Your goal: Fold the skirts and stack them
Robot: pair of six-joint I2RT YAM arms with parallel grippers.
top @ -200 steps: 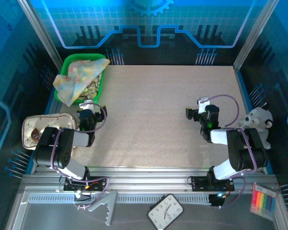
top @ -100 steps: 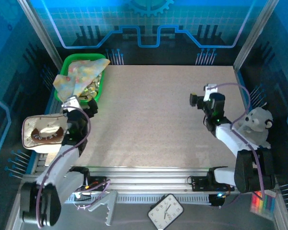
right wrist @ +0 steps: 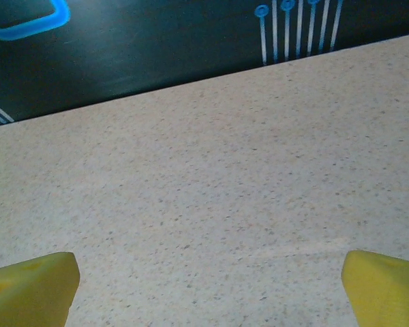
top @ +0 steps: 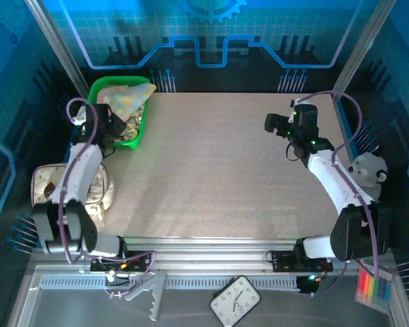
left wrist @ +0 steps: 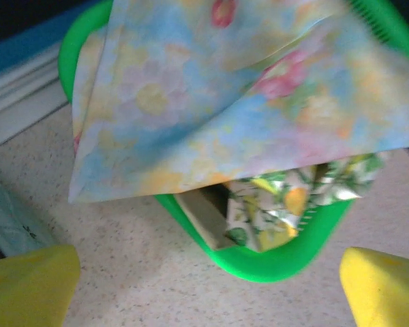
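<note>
Table lies bare across its middle, so no skirt is folded yet; I judge the step in hand to be fetching the first one. At the far left corner sits the green bin. Heaped in it is the floral skirt, draped over the near rim with one corner hanging out above the table. Under it show a leafy print and a tan fold; whether that tan is the olive skirt I cannot tell. Just short of the bin hovers the left gripper, fingers spread wide, holding nothing. Over bare table at far right hangs the right gripper, fingers likewise released. The next move likely calls for lowering the left gripper onto the floral skirt, pinching the drape and drawing it out to the open middle.
</note>
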